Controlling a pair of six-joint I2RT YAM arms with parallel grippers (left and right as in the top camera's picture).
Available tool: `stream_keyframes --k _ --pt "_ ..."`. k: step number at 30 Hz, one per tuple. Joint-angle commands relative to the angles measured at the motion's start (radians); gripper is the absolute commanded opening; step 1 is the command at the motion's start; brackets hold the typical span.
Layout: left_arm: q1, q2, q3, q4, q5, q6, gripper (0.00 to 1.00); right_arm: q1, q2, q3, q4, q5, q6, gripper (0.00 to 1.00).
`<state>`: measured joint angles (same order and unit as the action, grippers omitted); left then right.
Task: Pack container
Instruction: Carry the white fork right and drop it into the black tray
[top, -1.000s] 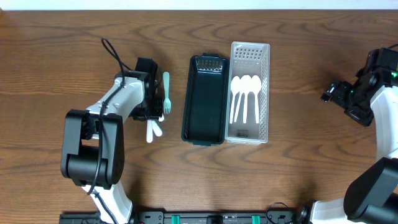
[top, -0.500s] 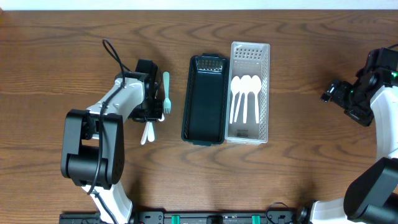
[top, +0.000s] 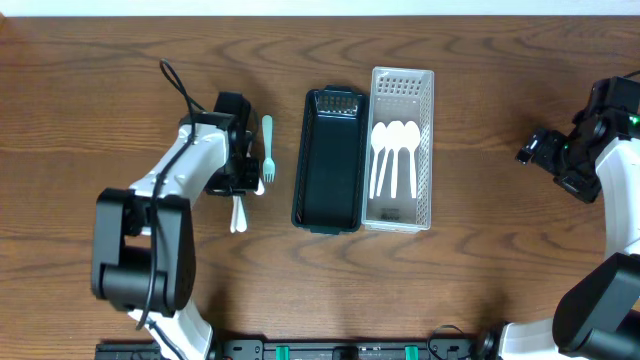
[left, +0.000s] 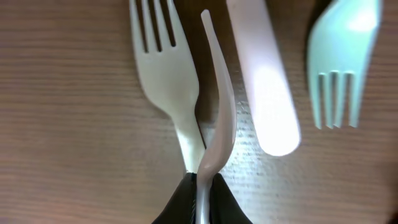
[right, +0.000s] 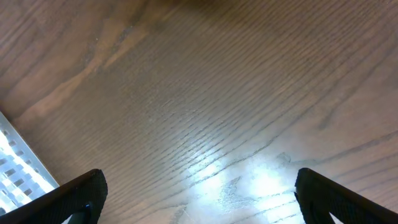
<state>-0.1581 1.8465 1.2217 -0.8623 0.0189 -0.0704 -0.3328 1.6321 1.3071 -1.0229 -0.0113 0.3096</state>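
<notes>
Hazard: left gripper (left: 200, 198) pinches white utensil (left: 216, 118) by its neck, edge-on. So narrow a hold may let it swivel or drop, or drag along the white fork (left: 163, 68) lying against it. Right gripper (right: 199, 193) spread wide, near right edge. Container (top: 329, 160): dark green, oblong, apparently empty, table centre, with the white basket (top: 402, 85) of spoons (top: 394, 155) against its right side.
</notes>
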Motion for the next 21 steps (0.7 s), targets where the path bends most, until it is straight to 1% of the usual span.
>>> stream_keyframes --k 1,3,6,9,12,15,16,20,21 --pt "0.002 -0.076 0.026 -0.013 -0.004 0.006 0.06 -0.004 0.004 0.000 0.002 -0.004 -0.003 0.99" --pt "-0.005 -0.118 0.031 -0.027 0.002 0.006 0.06 -0.005 0.004 0.000 0.002 -0.004 -0.003 0.99" --pt "-0.045 -0.185 0.061 -0.061 0.063 0.006 0.06 -0.005 0.004 0.000 0.002 -0.004 -0.004 0.99" --pt "-0.131 -0.259 0.102 -0.064 0.098 0.006 0.06 -0.005 0.004 0.000 0.002 -0.004 -0.003 0.99" --pt "-0.248 -0.312 0.130 -0.013 0.097 0.007 0.06 -0.004 0.004 0.000 0.002 -0.004 -0.004 0.99" --pt "-0.332 -0.311 0.130 0.063 0.076 0.004 0.06 -0.004 0.004 0.000 0.001 -0.004 -0.004 0.99" --pt "-0.352 -0.299 0.130 0.084 0.065 -0.014 0.06 -0.004 0.004 0.000 0.001 -0.004 -0.003 0.99" --pt "-0.378 -0.209 0.130 0.152 0.063 -0.150 0.06 -0.004 0.004 0.000 -0.003 -0.004 -0.003 0.99" --pt "-0.378 -0.183 0.130 0.164 0.071 -0.169 0.06 -0.004 0.004 0.000 -0.003 -0.004 -0.003 0.99"
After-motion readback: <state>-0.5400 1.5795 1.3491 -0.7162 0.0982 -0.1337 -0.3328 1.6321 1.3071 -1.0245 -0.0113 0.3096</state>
